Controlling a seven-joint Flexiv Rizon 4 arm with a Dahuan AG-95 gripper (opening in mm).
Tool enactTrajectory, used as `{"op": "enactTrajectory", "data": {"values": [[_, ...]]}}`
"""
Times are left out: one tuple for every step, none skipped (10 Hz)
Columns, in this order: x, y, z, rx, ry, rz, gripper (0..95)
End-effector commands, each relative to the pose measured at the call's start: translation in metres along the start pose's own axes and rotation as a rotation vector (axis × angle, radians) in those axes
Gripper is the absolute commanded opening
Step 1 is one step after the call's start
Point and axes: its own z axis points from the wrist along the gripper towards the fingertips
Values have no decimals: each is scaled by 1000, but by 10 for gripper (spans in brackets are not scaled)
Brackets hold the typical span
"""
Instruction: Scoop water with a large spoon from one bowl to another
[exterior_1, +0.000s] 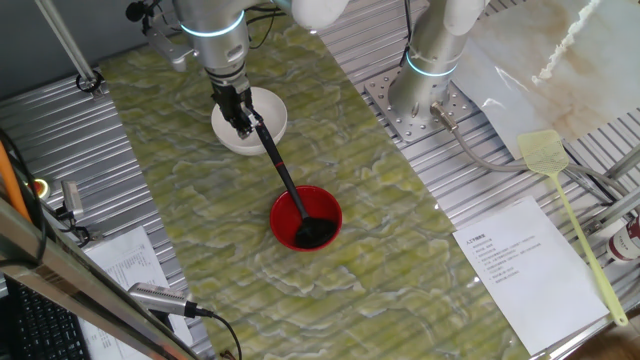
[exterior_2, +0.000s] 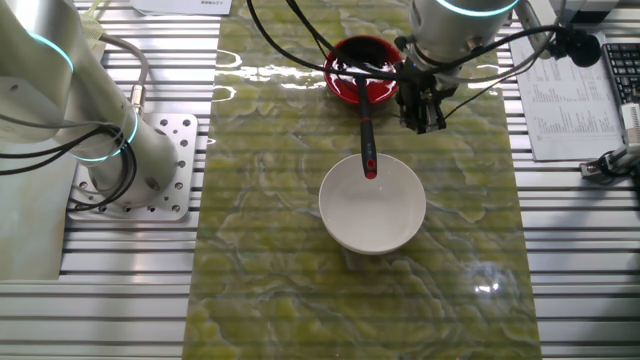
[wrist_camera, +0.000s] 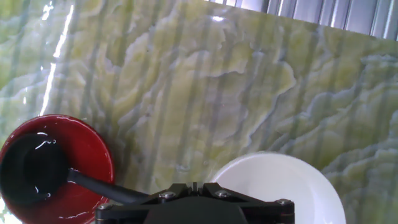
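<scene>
Fingers (exterior_1: 243, 124) closed on the upper end of the ladle (exterior_1: 287, 185) handle; in the hand view the finger block fills the bottom edge and hides the grip itself. Ladle black, long thin straight handle, tilted, round deep scoop sitting down in the red bowl (exterior_1: 330, 205). Handle tip shows a red end over the white bowl (exterior_2: 372, 205) in the other fixed view. Water (wrist_camera: 43, 146) only seen as glints and sheen around the scoop in the red bowl; level hard to tell. White bowl plain, smooth rim, near the red one, not touching; cannot tell if it holds water. Surface (exterior_1: 400, 230) is a green marbled mat, glossy, on ribbed metal. Further out: paper sheet (exterior_1: 520, 262), yellow fly swatter (exterior_1: 570, 215), second arm base (exterior_1: 425, 80), top cut off.
</scene>
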Motion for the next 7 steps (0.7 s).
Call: {"op": "enactTrajectory", "data": {"values": [[0, 2, 1, 5, 5, -72, 0], [0, 4, 1, 15, 15, -111, 0], [1, 5, 0, 25, 27, -142, 0], [4, 6, -1, 31, 36, -183, 0], [5, 7, 0, 31, 38, -218, 0], [6, 8, 0, 30, 40, -240, 0], [10, 12, 4, 23, 57, -262, 0]]}}
